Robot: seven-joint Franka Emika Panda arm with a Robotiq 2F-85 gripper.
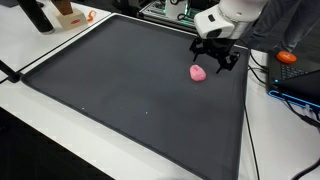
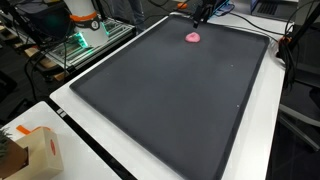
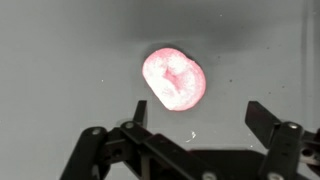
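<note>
Lump, pink, rounded and dimpled, lay mid-frame in the wrist view on the dark mat — end effector spread wide just below it, holding nothing.

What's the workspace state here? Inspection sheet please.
Surface: dark mat on a white table.
Job's things: pink lump lying on the mat near one edge.
Clutter: cardboard box on the table, off the mat.
Grippers: gripper open, hovering just by the pink lump, not touching it.
Cables: black cables beside the mat's edge.
Surroundings: equipment rack with green lights; orange object off the mat.
</note>
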